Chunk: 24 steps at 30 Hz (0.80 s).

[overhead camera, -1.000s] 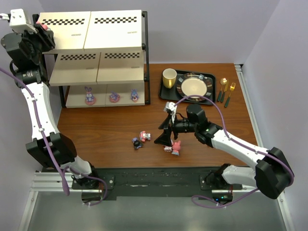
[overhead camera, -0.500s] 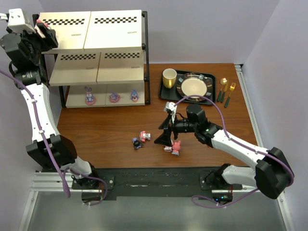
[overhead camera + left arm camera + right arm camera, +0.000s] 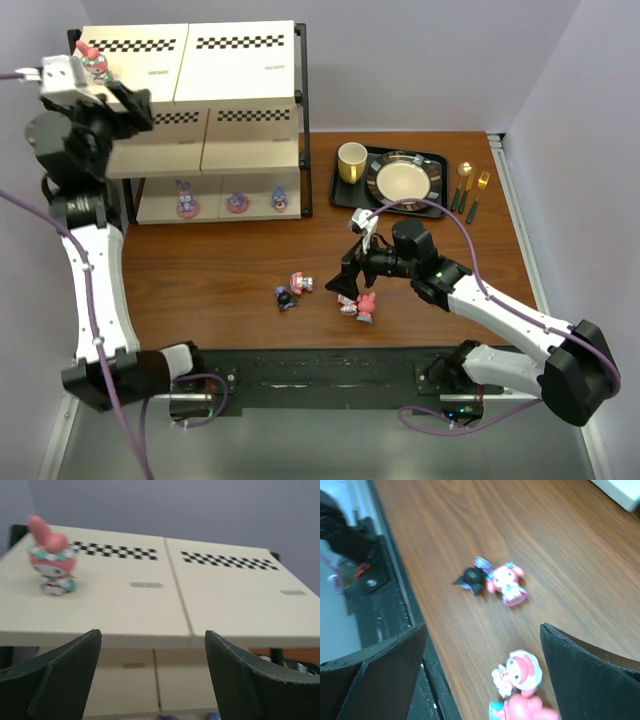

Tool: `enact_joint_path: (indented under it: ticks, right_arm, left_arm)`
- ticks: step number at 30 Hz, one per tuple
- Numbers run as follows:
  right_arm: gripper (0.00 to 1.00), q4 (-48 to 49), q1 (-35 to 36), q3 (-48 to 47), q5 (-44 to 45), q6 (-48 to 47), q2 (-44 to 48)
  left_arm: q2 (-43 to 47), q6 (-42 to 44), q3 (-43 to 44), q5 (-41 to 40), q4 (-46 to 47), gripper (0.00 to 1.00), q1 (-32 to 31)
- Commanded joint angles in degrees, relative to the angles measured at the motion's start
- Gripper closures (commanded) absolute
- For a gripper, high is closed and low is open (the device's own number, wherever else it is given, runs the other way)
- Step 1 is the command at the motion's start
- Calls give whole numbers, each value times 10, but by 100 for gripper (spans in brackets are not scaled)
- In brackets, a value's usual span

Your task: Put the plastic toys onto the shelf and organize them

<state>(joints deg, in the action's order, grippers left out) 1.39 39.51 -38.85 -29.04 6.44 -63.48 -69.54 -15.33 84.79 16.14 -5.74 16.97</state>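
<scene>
Pink bunny toy (image 3: 50, 555) upright on the top board of the shelf (image 3: 225, 595), near its left back corner; close but blurred from the left wrist, also seen from above. Left gripper (image 3: 151, 635) in front of that board, jaws wide apart, holding nothing. Only from above: three purple bunnies (image 3: 237, 202) on the bottom board. On the brown wooden table (image 3: 220, 270), a dark toy (image 3: 470, 577) right beside a pink one (image 3: 507, 582), two more pink toys (image 3: 522, 672) near the right gripper (image 3: 482, 626), wide open, empty. Yellow mug (image 3: 351, 161) and black tray (image 3: 345, 190) farther right. Pale purple walls (image 3: 420, 60).
</scene>
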Motion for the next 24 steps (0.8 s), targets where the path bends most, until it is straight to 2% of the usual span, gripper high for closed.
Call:
enact_joint_path:
  ticks: [1,2,7,8,9,12,15,18,21,24]
  right_arm:
    - [2,-65,14,-8,97,-2,16]
    - [2,-73,17,-10,112,-2,13]
    - [2,-103,30,-25,126,-9,-17]
    - [2,-97,30,-23,126,-9,-20]
    - [2,-92,30,-23,135,-7,-23]
    - [2,-87,31,-25,151,1,-38]
    - [2,-74,30,-18,154,14,-47]
    - [2,-62,31,-5,148,26,-51]
    - [2,-57,31,4,151,31,-51]
    - [2,-54,32,12,155,34,-45]
  left_arm:
    - [86,-11,-89,11,-55,11,-80]
    - [121,-19,-137,13,-64,11,-85]
    - [219,-85,-272,27,-113,11,-161]
    - [227,-102,-314,30,-117,11,-164]
    - [234,-118,-336,35,-121,11,-203]
    - [248,-166,-404,17,-135,10,-257]
    - [241,-204,-458,-9,-130,11,-310]
    - [213,-246,-502,-15,-75,12,-355]
    - [149,-269,-515,-31,-10,14,-403]
    - [63,-266,-499,-39,17,16,-434]
